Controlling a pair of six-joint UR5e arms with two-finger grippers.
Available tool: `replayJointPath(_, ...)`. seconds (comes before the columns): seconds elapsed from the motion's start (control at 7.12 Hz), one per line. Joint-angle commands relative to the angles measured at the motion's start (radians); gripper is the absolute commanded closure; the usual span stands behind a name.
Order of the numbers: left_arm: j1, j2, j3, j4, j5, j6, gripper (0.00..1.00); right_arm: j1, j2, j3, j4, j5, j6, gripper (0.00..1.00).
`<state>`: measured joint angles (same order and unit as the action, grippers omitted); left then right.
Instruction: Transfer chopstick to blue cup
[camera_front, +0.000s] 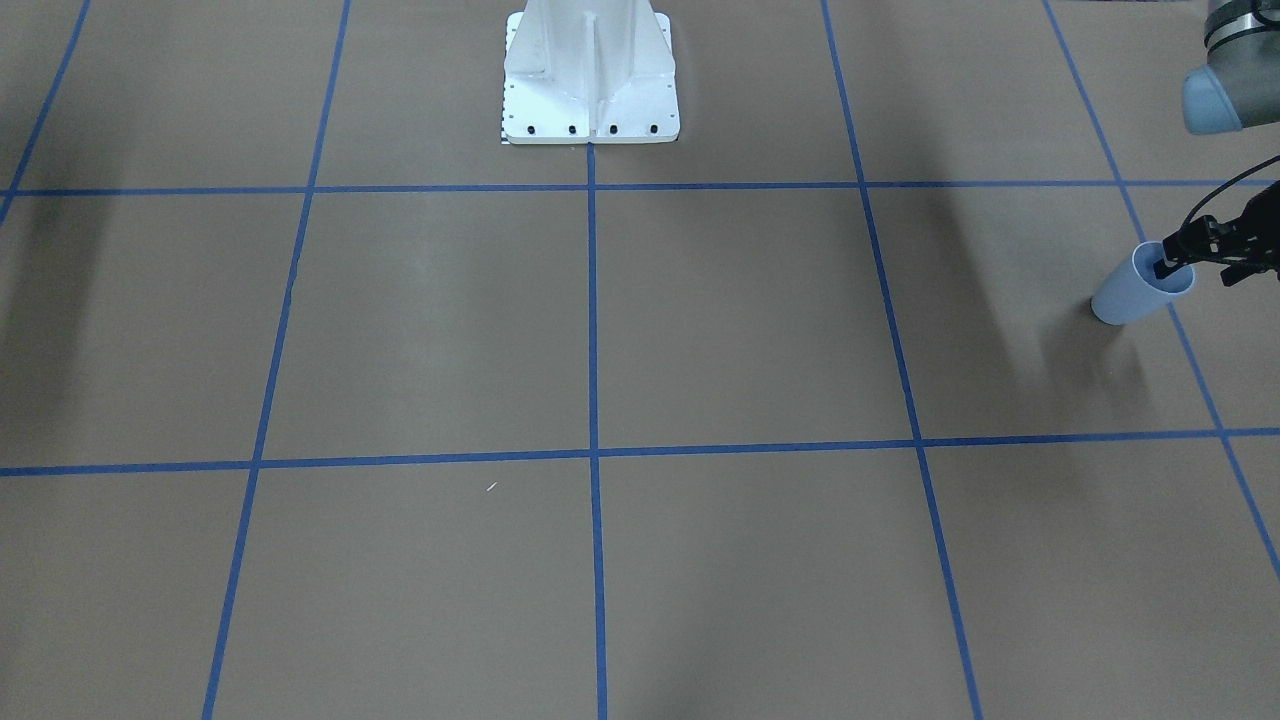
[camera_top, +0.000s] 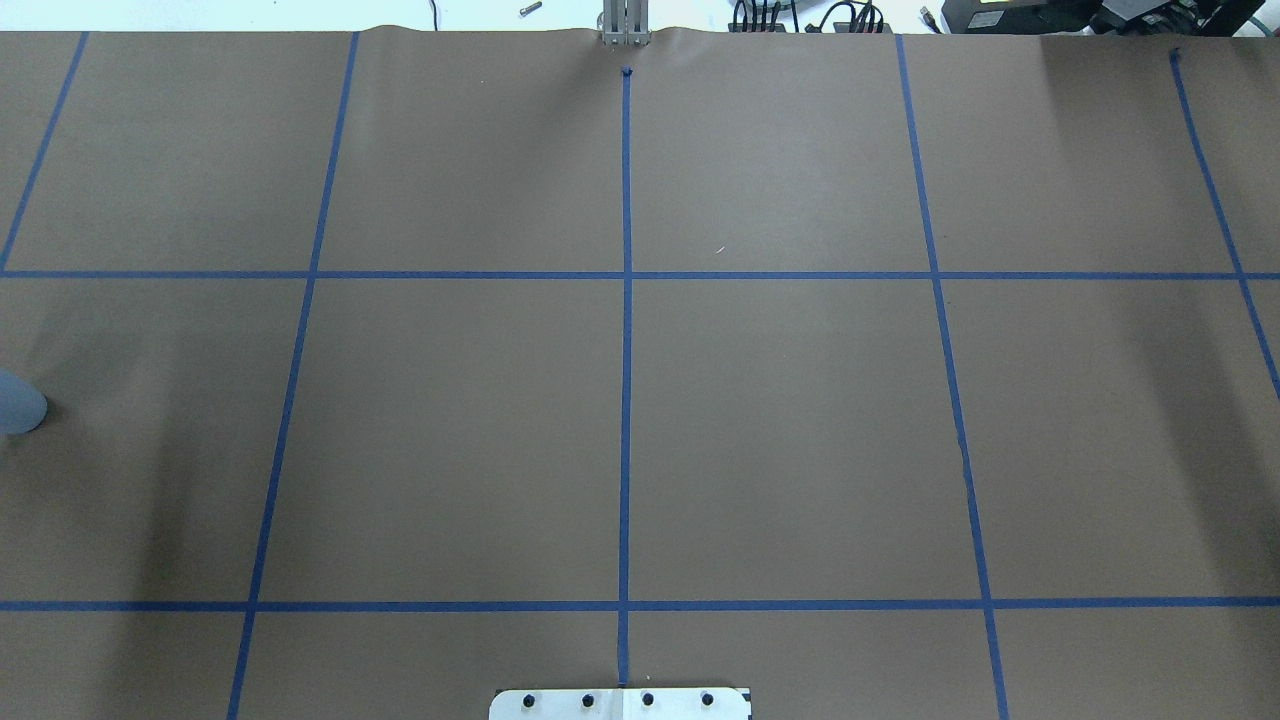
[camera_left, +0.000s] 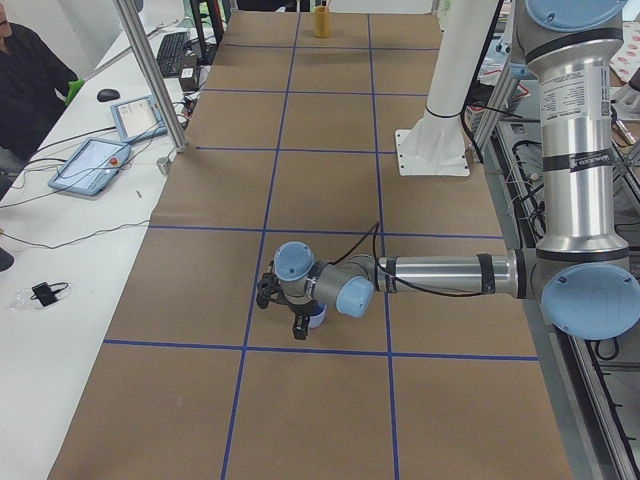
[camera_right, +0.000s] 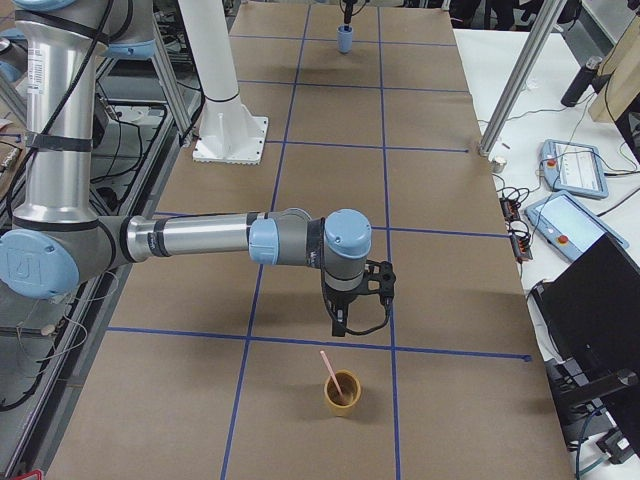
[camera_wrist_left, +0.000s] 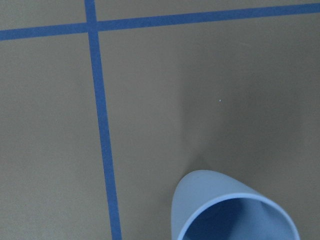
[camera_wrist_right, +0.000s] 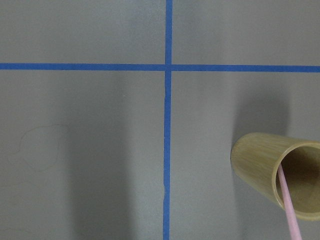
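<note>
- Right claw (camera_right: 339, 326) hangs near the top end of the chopstick (camera_right: 332, 372), apart from it; its jaws stand open — a descent off-line could knock the leaning stick aside.
- The chopstick stands slanted in a tan cup (camera_right: 341, 394); so thin a stick, pinched crookedly, may slip or drag that cup over.
- Left claw (camera_front: 1170, 262) sits at the rim of the blue cup (camera_front: 1130, 295), grip unclear; a nudge could topple it.
- The two cups stand well apart along the worktop (camera_front: 700, 330) — a long carry invites a drop.
</note>
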<state>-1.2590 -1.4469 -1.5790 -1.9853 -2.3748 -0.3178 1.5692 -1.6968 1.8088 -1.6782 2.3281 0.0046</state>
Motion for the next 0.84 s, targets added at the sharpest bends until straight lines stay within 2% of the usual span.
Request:
replayJointPath(0.0, 0.001, -0.024, 0.019, 0.003, -0.001, -0.019, 0.42, 0.000, -0.001, 0.001, 0.000, 0.002, 0.000, 0.00)
replayJointPath(0.14, 0.001, -0.027, 0.019, 0.002, -0.003, -0.045, 0.85, 0.000, 0.000, 0.000, 0.000, 0.001, 0.000, 0.00)
replayJointPath(0.28, 0.003, -0.024, 0.017, 0.000, -0.017, -0.046, 1.00, 0.000, -0.001, 0.000, 0.000, 0.001, 0.000, 0.00)
replayJointPath(0.42, 0.001, -0.024, -0.010, 0.008, -0.080, -0.056, 1.00, 0.000, -0.001, 0.001, 0.000, 0.002, -0.002, 0.00)
replayJointPath(0.7, -0.008, -0.007, -0.099, 0.025, -0.103, -0.084, 1.00, 0.005, -0.001, 0.006, -0.005, 0.002, -0.005, 0.00)
